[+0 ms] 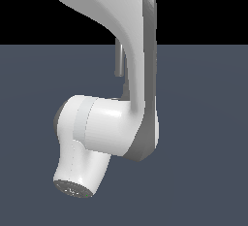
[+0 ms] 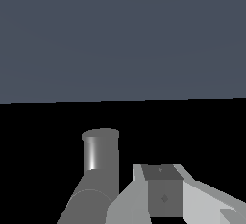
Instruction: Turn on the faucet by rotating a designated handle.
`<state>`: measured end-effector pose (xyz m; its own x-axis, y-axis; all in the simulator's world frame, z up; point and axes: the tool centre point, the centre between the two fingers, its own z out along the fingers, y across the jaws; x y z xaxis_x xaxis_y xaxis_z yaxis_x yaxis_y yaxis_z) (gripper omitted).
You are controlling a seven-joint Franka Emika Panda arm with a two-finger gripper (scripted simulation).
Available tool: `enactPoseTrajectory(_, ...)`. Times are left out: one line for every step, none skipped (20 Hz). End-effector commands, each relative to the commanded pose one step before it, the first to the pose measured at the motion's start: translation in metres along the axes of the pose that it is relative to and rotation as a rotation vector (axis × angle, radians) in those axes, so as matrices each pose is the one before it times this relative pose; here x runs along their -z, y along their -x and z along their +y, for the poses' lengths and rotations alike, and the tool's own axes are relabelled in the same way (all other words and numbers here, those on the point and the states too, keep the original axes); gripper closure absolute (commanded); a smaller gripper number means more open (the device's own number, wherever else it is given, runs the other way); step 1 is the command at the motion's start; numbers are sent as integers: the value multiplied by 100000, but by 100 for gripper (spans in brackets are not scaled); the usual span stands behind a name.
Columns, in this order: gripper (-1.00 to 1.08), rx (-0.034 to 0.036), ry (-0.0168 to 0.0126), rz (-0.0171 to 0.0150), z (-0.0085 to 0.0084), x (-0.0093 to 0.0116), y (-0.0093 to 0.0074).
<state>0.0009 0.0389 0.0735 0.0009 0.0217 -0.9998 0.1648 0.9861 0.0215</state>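
Your white arm [image 1: 111, 123] fills the exterior view and hides nearly all of the faucet [image 1: 118, 60]; only a thin grey strip of it shows beside the arm's upright link, near the horizon of the grey floor [image 1: 203, 137]. In the wrist view a grey cylinder of the faucet [image 2: 100, 158] stands upright just beside the claw [image 2: 163, 194], touching or not you can't tell. Claw fingers are cut off by the frame, so open or closed can't be told. Handle not identifiable. Plain floor spreads wide past the cylinder.
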Motion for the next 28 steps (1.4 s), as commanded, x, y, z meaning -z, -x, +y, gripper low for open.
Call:
enactPoseTrajectory(108, 1522, 1435, -173, -105, -241, -223)
enactPoseTrajectory(108, 383, 345, -37, -32, -65, -58)
enactPoseTrajectory(108, 298, 269, -29, -24, -53, -44)
enactPoseTrajectory(108, 210, 191, -21, -16, -41, -30)
enactPoseTrajectory(108, 124, 114, -13, -7, -29, -16)
enactPoseTrajectory(108, 0, 0, 0, -21, -22, 0)
enactPoseTrajectory(108, 0, 0, 0, 37, 0, 8)
enactPoseTrajectory(108, -169, -138, 13, 2, 3, 28)
enactPoseTrajectory(108, -116, -101, 11, 13, 9, 20)
enactPoseTrajectory(108, 0, 0, 0, 29, 8, 4)
enactPoseTrajectory(108, 0, 0, 0, 0, 0, 0)
enactPoseTrajectory(108, 0, 0, 0, 0, 0, 0)
enactPoseTrajectory(108, 0, 0, 0, 0, 0, 0)
enactPoseTrajectory(108, 0, 0, 0, -10, -3, -3)
enactPoseTrajectory(108, 0, 0, 0, 127, 2, 379)
enactPoseTrajectory(108, 0, 0, 0, 128, 2, 378)
enactPoseTrajectory(108, 0, 0, 0, 128, 1, 378)
enactPoseTrajectory(108, 0, 0, 0, 128, 1, 378)
enactPoseTrajectory(108, 0, 0, 0, 128, 1, 377)
enactPoseTrajectory(108, 0, 0, 0, 128, 1, 377)
enactPoseTrajectory(108, 0, 0, 0, 128, 0, 377)
enactPoseTrajectory(108, 0, 0, 0, 128, 0, 377)
enactPoseTrajectory(108, 0, 0, 0, 129, -1, 376)
enactPoseTrajectory(108, 0, 0, 0, 129, -1, 376)
enactPoseTrajectory(108, -57, -39, 5, 102, -8, 381)
enactPoseTrajectory(108, 0, 0, 0, 0, 0, 0)
enactPoseTrajectory(108, 227, -612, 1181, -504, 17, -990)
enactPoseTrajectory(108, -15, 44, -86, -112, 2, 379)
